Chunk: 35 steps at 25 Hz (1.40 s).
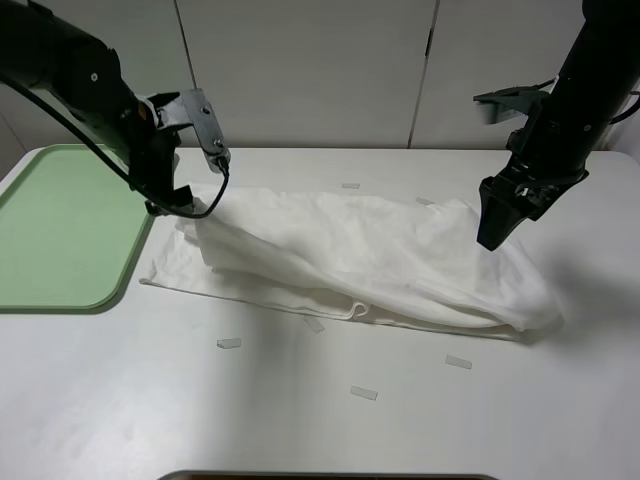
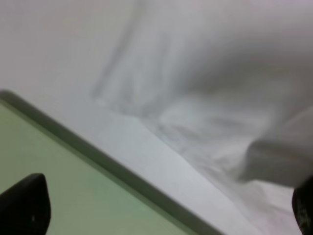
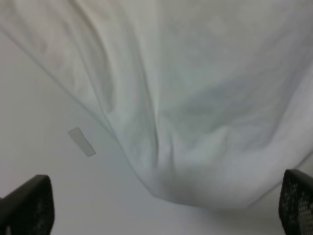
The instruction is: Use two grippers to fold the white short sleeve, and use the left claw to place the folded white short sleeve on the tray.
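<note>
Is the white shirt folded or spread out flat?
Partly folded: the white short sleeve lies doubled over in a long rumpled strip, layered edges showing.

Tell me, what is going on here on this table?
A two-armed robot is folding a white short sleeve, which lies loosely bunched in a long strip on the table. The left hand and the right hand are open, one at each end, gripping nothing. The shirt is not yet on the green tray.

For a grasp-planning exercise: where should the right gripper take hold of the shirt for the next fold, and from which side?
Probably the right end of the shirt, from above: it lies as a long band, and the open right gripper hangs over that end, ready to carry it toward the tray.
</note>
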Each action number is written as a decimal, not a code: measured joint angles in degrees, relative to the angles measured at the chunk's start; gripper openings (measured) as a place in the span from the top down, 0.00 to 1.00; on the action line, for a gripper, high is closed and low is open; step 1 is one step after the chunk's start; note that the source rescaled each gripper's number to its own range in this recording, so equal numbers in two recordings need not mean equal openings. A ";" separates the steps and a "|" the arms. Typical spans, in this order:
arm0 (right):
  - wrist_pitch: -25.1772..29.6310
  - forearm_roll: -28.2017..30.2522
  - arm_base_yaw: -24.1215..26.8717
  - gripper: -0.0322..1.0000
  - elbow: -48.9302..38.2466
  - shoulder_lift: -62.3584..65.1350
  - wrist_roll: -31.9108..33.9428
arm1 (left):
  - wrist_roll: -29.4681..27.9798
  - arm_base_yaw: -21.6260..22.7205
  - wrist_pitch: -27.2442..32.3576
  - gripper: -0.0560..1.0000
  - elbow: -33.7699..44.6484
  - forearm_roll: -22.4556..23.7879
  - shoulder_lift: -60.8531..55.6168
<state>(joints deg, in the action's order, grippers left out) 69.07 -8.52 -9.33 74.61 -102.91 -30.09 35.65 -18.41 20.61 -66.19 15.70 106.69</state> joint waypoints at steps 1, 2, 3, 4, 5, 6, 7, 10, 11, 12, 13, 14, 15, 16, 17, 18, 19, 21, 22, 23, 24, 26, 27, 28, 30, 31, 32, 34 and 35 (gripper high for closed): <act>0.00 0.00 0.00 0.00 0.00 0.00 0.05 | -0.18 -0.27 0.57 0.01 -0.91 0.00 -0.69; -0.14 0.00 0.00 0.00 0.00 0.00 0.04 | -0.19 -0.39 1.62 0.01 -1.87 0.00 -1.44; -0.26 0.00 0.00 0.00 0.00 0.00 0.04 | -0.19 -0.39 1.62 0.01 -1.87 0.00 -1.44; -0.32 0.00 0.00 0.00 0.00 0.00 0.04 | -0.25 -0.39 2.13 0.01 -2.48 0.00 -1.94; -0.32 0.00 0.00 0.00 0.00 0.00 0.04 | -0.31 -0.46 3.22 0.01 -3.33 -0.19 -2.85; -0.32 0.00 0.00 0.00 0.00 0.00 0.04 | -0.35 -0.46 4.76 0.01 -4.11 -0.19 -3.75; -0.32 0.00 0.00 0.00 0.00 0.00 0.04 | -0.35 -0.46 6.00 0.01 -4.88 -0.19 -4.61; -0.32 0.00 0.00 0.00 0.00 0.00 0.37 | -0.97 -0.46 9.89 0.01 -6.21 -0.07 -6.99; -0.32 -0.05 0.00 0.00 0.00 0.00 0.78 | -1.75 -0.46 11.09 0.01 -6.31 -0.03 -8.04; -0.32 -0.05 0.00 0.00 0.00 0.00 1.21 | -2.91 -0.46 12.38 0.01 -6.39 -0.03 -9.15; -0.32 -0.05 0.00 0.00 0.00 0.00 1.92 | -4.03 -0.46 13.49 0.01 -6.39 -0.03 -10.08; -0.32 -0.05 0.00 0.00 0.00 0.00 2.57 | -5.41 -0.46 14.72 0.01 -6.39 -0.03 -11.21; -0.32 -0.11 0.00 0.00 0.00 0.00 3.41 | -9.09 -0.46 18.17 0.01 -6.39 -0.03 -13.27; -0.32 -0.25 0.00 0.00 0.00 0.00 4.05 | -10.67 -0.46 19.80 0.01 -6.39 -0.03 -14.38; -0.32 -0.46 0.00 0.00 0.00 0.00 5.04 | -12.46 -0.46 21.86 0.01 -6.39 -0.09 -15.29; -0.32 -0.46 0.00 0.00 0.00 0.00 5.04 | -14.44 -0.46 24.35 0.01 -6.39 -0.37 -16.78; -0.32 -0.73 0.00 0.00 0.00 0.00 6.19 | -15.95 -0.46 26.06 0.01 -6.39 -0.81 -17.75; -0.32 -1.41 0.00 0.00 0.00 0.00 8.30 | -19.67 -0.46 30.60 0.01 -6.39 -2.05 -20.00; -0.32 -1.72 0.00 0.00 0.00 0.00 9.61 | -21.26 -0.46 32.52 0.01 -6.39 -2.75 -21.16; -0.32 -2.08 0.00 0.00 0.00 0.00 10.30 | -22.54 -0.46 34.07 0.01 -6.39 -3.21 -22.14; -0.32 -2.48 0.00 0.00 0.00 0.00 10.64 | -23.79 -0.46 35.43 0.01 -6.39 -3.55 -23.15; -0.32 -3.08 0.00 0.00 0.00 0.00 10.98 | -24.49 -0.46 36.22 0.01 -6.39 -3.75 -23.95; -0.32 -3.23 0.00 0.00 0.00 0.00 11.02 | -26.16 -0.46 37.86 0.01 -6.39 -3.92 -25.20; -0.32 -3.34 0.00 0.00 0.00 0.00 11.09 | -27.71 -0.46 39.70 0.01 -6.39 -4.06 -27.30; -0.34 -3.50 0.00 0.00 0.00 0.00 11.19 | -29.39 -0.46 40.94 0.01 -6.25 -4.16 -30.17; -0.34 -3.50 0.00 0.00 0.00 0.00 11.19 | -29.96 -0.46 41.08 0.01 -5.79 -4.16 -31.92; -0.39 -3.50 0.00 0.00 0.00 0.00 11.19 | -30.38 -0.46 41.17 0.01 -5.03 -4.16 -33.77; -0.45 -3.50 0.00 0.00 0.00 0.00 11.19 | -31.23 -0.46 41.53 0.01 -3.06 -4.21 -37.22; -0.72 -3.50 0.00 0.00 0.00 0.00 11.19 | -31.81 -0.46 41.64 0.01 -1.76 -4.21 -39.14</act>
<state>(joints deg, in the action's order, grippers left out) 68.36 -12.02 -9.33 74.61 -102.91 -18.89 3.84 -18.88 62.26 -67.95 11.49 67.55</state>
